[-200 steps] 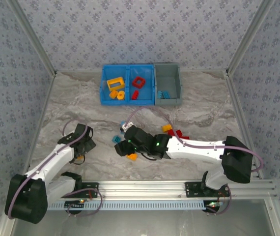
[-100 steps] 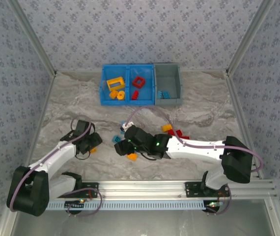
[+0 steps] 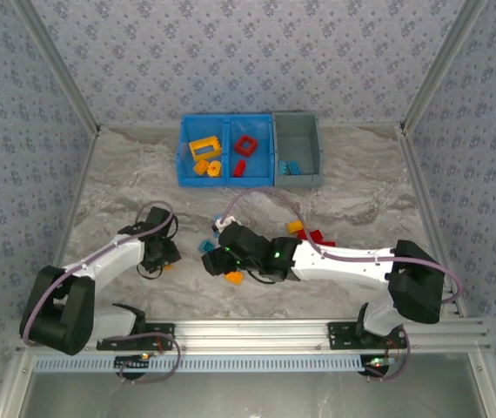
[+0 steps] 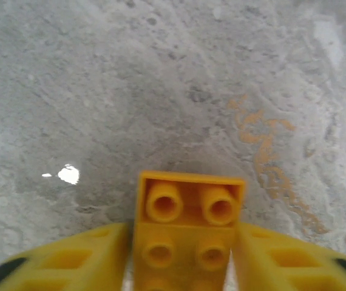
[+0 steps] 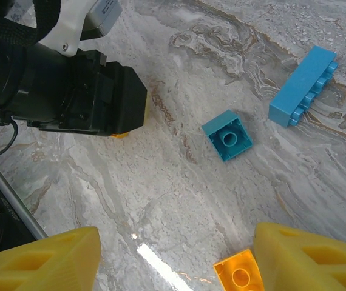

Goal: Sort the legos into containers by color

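Left gripper (image 4: pixel 182 245) pinches a glossy studded orange brick (image 4: pixel 188 209) — right gripper (image 5: pixel 176 242) gapes wide (a square blue brick (image 5: pixel 227 134) ahead).

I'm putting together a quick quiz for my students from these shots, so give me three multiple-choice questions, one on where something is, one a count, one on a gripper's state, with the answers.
1. Which bin holds the red bricks?
A) left blue bin B) middle blue bin C) grey bin

2. How many blue bricks lie on the table in the right wrist view?
A) one B) two C) four

3. How does the right gripper stand?
A) open, holding nothing B) shut on a blue brick C) shut on a red brick

Answers:
1 B, they lie inside the middle blue bin.
2 B, a small square one and a long one.
3 A, its yellow fingers stand wide apart with nothing gripped.
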Robot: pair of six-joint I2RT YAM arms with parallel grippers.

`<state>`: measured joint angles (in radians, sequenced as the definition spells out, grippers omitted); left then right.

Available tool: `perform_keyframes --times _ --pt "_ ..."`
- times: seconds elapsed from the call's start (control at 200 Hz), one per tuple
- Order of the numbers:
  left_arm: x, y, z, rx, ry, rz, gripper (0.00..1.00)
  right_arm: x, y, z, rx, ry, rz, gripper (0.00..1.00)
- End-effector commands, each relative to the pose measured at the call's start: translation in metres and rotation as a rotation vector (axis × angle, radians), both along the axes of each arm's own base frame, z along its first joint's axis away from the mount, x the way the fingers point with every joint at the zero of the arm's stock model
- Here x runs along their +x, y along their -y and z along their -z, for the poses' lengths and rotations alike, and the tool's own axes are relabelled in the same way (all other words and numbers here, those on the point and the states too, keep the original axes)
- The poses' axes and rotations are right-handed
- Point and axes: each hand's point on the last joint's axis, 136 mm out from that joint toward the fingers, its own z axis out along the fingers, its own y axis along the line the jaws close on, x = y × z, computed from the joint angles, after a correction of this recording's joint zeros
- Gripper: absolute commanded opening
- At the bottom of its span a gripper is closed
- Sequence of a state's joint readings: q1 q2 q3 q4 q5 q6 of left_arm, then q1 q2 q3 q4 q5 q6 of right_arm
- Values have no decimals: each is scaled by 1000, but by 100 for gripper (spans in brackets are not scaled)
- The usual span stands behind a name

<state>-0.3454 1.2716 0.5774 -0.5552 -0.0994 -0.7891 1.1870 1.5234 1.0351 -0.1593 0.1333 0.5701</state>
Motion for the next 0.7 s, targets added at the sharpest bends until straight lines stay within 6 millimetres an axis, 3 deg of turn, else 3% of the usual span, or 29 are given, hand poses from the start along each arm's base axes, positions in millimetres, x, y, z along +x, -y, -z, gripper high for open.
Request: perform_keyframes --times 0.0,0.055,0.16,0.28,0.495,0.695 --pt "6 7 -4 -13 15 28 33 3 -6 -13 42 1 17 70" --pt "9 9 -9 -14 33 37 27 3 -6 -18 58 10 11 70" --pt "19 14 -27 1 81 66 24 4 -3 -32 94 48 11 70" --pt "45 31 -56 -7 157 129 21 16 10 -53 141 118 69 71" --pt "126 64 -99 40 230 261 20 64 43 -77 145 223 310 73" --pt "205 85 -117 149 223 352 21 101 56 -92 114 251 415 73"
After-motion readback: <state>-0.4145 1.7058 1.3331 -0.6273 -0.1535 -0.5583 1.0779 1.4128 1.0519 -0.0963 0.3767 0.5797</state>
